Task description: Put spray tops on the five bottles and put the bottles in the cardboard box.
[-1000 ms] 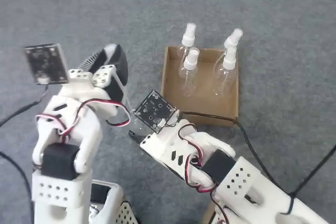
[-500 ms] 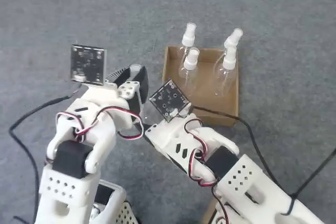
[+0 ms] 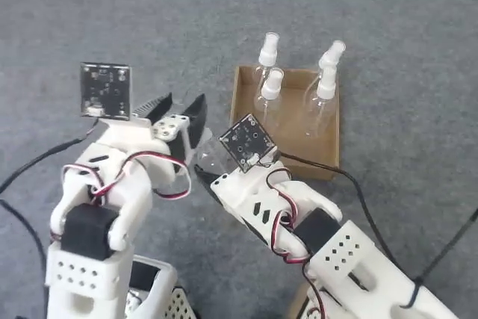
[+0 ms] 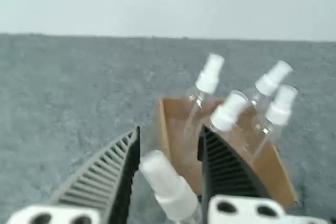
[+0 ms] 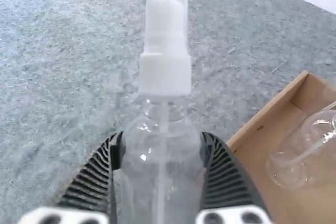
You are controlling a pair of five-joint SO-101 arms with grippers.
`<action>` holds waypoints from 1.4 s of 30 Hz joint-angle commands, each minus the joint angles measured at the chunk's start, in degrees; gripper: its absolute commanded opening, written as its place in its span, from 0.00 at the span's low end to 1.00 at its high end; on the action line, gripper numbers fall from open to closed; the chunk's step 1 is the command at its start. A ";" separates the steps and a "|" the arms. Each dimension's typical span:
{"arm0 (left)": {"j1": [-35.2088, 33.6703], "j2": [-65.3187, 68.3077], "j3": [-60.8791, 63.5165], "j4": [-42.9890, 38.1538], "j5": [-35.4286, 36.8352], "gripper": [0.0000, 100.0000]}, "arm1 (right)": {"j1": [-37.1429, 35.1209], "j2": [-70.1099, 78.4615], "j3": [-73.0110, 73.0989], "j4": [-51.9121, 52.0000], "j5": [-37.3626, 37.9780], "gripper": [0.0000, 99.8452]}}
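On the grey counter (image 3: 112, 35), the right gripper (image 5: 160, 140) has its fingers closed on the clear body of a bottle (image 5: 160, 171). The bottle points away from the wrist and wears a white spray top (image 5: 164, 40) on its neck. In the high view, the left gripper (image 3: 181, 102) sits at about 10 o'clock from the right gripper and close to it, with its fingers spread apart and gripping nothing. From the left wrist, the white top of the held bottle shows low between those open fingers; whether it touches either finger cannot be told. The cardboard box (image 3: 243, 117) lies at about 1 o'clock from the right gripper, near it, with its open side up. Four more bottles (image 3: 269, 106) stand inside the box in two pairs. Each carries a white spray top, and they lean slightly toward 12 o'clock.
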 commanded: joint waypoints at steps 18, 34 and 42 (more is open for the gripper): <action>-3.34 4.66 5.76 -9.32 -6.86 0.17 | 0.57 -9.27 0.53 1.71 -0.53 0.01; -6.68 -0.53 -0.66 -5.45 -6.95 0.17 | 0.75 -9.10 0.53 1.71 -0.53 0.01; -9.05 -16.62 8.84 -2.11 -7.38 0.17 | 6.11 -8.66 -5.27 1.98 -0.35 0.01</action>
